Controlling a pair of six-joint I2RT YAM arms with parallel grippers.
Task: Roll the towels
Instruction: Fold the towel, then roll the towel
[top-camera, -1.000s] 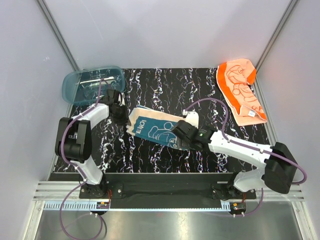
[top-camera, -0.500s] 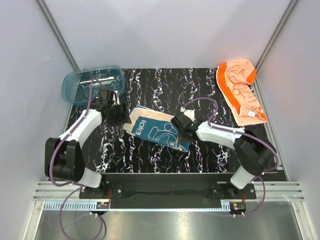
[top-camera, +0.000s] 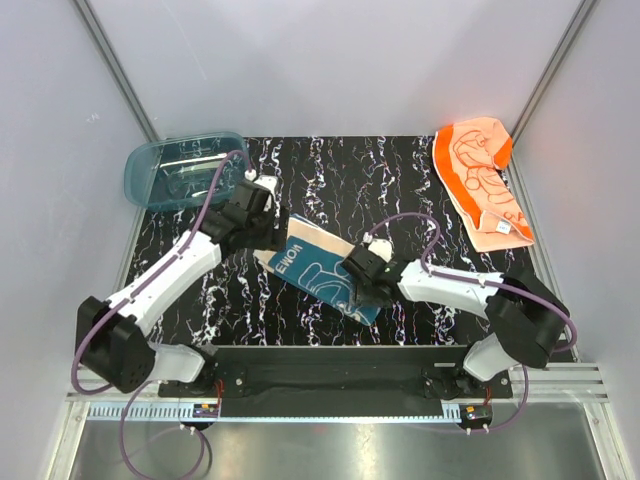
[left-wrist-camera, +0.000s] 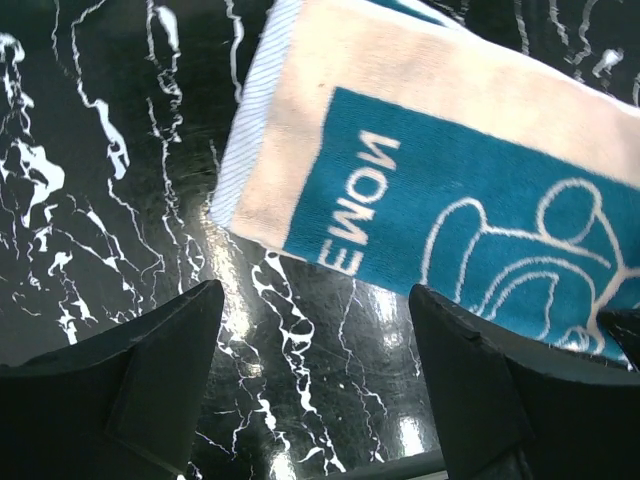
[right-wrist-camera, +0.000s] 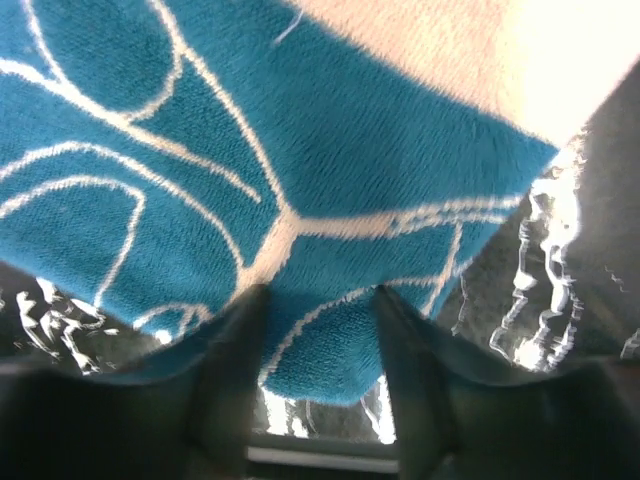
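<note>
Top view: teal towel (top-camera: 318, 262) lies flat mid-bench (top-camera: 400, 180), with left tool (top-camera: 255, 205) at its far-left end and right tool (top-camera: 362, 282) on its near-right corner. Left wrist: tool spread wide, empty; best to pinch the short edge squarely before rolling. Right wrist: corner lies between blurred fingers (right-wrist-camera: 235, 370), and I can't tell if it's clamped.

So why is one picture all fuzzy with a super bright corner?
Right wrist view: the fingers are very close, so blurred, and glare washes out the teal towel's cream corner; left wrist view: shiny spots on the table; top external view: sharp.
</note>
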